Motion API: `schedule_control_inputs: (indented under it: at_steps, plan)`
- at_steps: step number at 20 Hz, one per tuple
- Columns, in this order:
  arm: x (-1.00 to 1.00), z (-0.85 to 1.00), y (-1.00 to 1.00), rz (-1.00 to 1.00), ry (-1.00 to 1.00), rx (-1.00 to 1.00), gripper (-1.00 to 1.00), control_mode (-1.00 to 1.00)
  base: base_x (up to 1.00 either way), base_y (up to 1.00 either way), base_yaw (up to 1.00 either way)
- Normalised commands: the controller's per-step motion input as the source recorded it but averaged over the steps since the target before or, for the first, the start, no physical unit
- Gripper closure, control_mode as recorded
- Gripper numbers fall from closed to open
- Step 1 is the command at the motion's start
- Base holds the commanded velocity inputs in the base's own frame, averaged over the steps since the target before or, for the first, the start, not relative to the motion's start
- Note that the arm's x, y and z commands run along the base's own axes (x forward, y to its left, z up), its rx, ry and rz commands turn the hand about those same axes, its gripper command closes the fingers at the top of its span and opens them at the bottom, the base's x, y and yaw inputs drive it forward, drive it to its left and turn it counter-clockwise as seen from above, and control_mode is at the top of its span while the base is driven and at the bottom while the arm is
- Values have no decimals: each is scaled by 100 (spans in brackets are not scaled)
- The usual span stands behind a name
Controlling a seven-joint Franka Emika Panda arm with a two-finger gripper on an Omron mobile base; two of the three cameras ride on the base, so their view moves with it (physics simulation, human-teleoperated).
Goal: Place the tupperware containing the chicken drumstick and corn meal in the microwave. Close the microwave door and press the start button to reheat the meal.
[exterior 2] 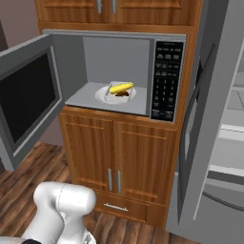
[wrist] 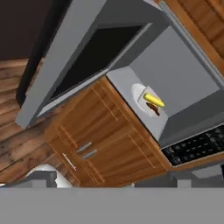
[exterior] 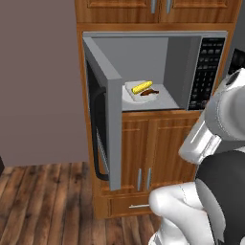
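— Clear shallow plastic tupperware (exterior 2: 116, 95), where?
— Mid-frame, on the round white plate in the microwave (exterior: 191, 62), yellow corn (exterior 2: 121, 87) and brown chicken drumstick (exterior 2: 122, 94) inside; grey windowed microwave door (exterior 2: 28, 97) swung open left.
— Writing?
— Black keypad (exterior 2: 167, 78) labels unreadable. Wooden cabinets (exterior 2: 124, 162), plank floor (exterior: 43, 206).
— Gripper?
— Released, jaws spread, holding nothing.

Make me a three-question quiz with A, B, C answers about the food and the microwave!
1. Where is the tupperware?
A. on the floor
B. inside the microwave
C. in a drawer

2. What colour is the corn?
A. yellow
B. blue
C. white

3. The microwave door is:
A. shut
B. missing
C. swung open

Answers:
1 B, it rests on the white plate in the cavity.
2 A, a bright yellow cob lies beside the brown chicken drumstick.
3 C, the door stands out to the left, cavity exposed.
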Motion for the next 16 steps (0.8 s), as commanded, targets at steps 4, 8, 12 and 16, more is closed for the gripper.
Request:
schedule_control_inputs:
  at_steps: [4, 8, 12, 16]
  plan:
    - [23, -7, 76, 0, -1, -32, -100, -100, 0, 0, 0]
    - [30, -14, 85, 0, 0, -30, -100, -100, 0, 0, 0]
    - [56, -17, 76, 0, 0, -26, -100, -100, 0, 0, 0]
    - [59, -16, 76, 0, -1, -24, -100, -100, 0, 0, 0]
